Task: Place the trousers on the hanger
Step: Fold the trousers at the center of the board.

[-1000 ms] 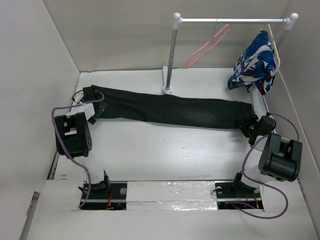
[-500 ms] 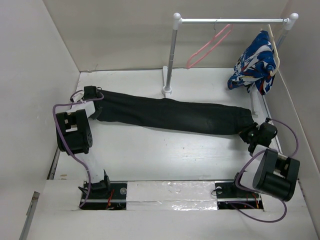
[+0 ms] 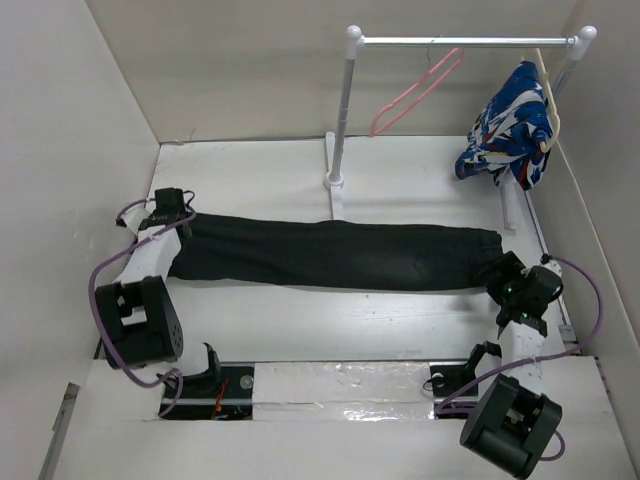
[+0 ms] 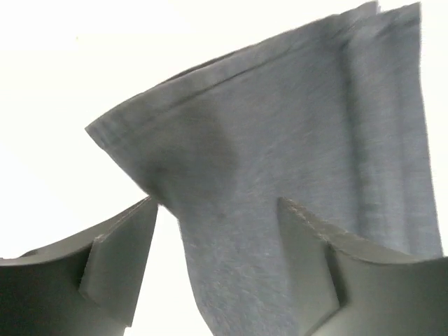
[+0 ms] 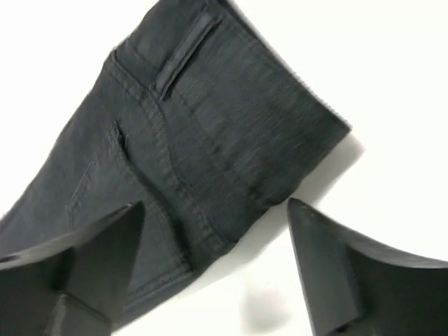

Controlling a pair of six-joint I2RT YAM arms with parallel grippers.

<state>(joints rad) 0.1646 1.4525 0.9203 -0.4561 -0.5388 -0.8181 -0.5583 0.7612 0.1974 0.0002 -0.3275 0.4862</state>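
The black trousers point(image 3: 330, 255) lie flat and stretched across the table from left to right. Their leg end point(image 4: 280, 140) reaches between the spread fingers of my left gripper point(image 4: 217, 203), which stands open above the cloth at the left end point(image 3: 175, 215). My right gripper point(image 5: 213, 206) is open too, hovering at the waist corner point(image 5: 210, 140), where a belt loop and pocket seams show; it sits at the right end point(image 3: 500, 272). The pink hanger point(image 3: 415, 92) hangs by its hook from the rail at the back, apart from both grippers.
A clothes rail point(image 3: 465, 42) on two white posts stands at the back, its left post foot point(image 3: 335, 182) just behind the trousers. A blue, white and red garment point(image 3: 505, 135) hangs at its right end. White walls close in left, back and right.
Both grippers closed on the trousers' ends, dragged the garment toward the near edge, then opened and let go. Both arms have drawn back toward their bases.
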